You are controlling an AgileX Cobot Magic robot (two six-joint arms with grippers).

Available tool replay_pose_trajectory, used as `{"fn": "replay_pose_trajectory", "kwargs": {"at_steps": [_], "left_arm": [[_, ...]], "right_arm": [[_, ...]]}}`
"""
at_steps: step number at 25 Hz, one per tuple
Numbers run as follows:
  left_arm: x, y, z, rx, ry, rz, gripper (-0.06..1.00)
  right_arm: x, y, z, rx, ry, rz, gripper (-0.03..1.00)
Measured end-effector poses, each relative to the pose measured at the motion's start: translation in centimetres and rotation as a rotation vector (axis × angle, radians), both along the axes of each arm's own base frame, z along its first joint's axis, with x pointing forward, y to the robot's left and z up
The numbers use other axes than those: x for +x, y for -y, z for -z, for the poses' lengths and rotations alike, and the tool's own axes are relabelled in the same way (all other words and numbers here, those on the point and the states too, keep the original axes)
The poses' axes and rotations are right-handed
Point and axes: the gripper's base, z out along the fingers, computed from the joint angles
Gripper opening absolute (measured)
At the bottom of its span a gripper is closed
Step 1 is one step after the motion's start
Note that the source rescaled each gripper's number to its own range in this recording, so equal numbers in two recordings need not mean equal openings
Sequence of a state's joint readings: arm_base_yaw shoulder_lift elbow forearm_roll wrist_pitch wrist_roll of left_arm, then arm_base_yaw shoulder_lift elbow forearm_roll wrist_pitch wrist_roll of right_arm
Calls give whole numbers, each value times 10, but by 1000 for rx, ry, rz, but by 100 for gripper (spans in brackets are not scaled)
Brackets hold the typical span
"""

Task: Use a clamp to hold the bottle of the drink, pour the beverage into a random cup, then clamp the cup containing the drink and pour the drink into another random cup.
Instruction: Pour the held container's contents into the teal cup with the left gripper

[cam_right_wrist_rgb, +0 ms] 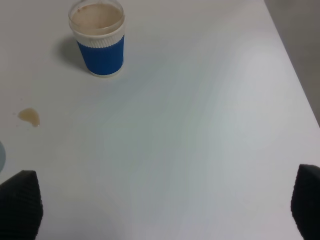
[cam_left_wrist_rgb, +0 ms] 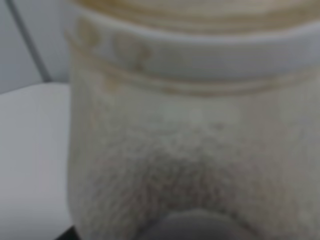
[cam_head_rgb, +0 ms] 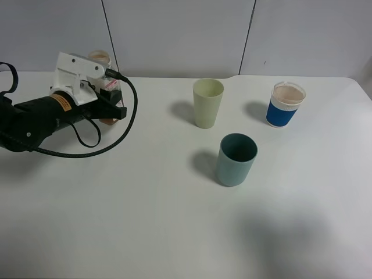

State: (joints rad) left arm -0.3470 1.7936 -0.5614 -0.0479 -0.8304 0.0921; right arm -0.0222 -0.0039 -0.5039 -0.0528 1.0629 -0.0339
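so the left gripper (cam_head_rgb: 109, 104) is clamped on the bottle (cam_head_rgb: 101, 57) at the back left of the surface (cam_head_rgb: 145, 232), right gripper (cam_right_wrist_rgb: 162, 205) wide open, holding nothing. dark teal cup (cam_head_rgb: 236, 160) sits near the pale green cup (cam_head_rgb: 207, 103), mid-surface

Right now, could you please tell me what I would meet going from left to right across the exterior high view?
Left end effector closed on the bottle → pale green tumbler → dark teal tumbler → blue-sleeved white cup.
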Motion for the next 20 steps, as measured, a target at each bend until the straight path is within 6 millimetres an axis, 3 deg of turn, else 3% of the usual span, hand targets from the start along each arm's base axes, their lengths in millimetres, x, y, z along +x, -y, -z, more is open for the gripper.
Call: {"fn": "replay_pose_trajectory", "kwargs": {"at_steps": [10,20], "left_arm": [[-28,20,-20,270,-1,-128,1],[-39,62,-36,528,-20,-99,1]], "right_arm": [[0,0,0,0,0,0,100],[0,0,0,0,0,0,100]]}}
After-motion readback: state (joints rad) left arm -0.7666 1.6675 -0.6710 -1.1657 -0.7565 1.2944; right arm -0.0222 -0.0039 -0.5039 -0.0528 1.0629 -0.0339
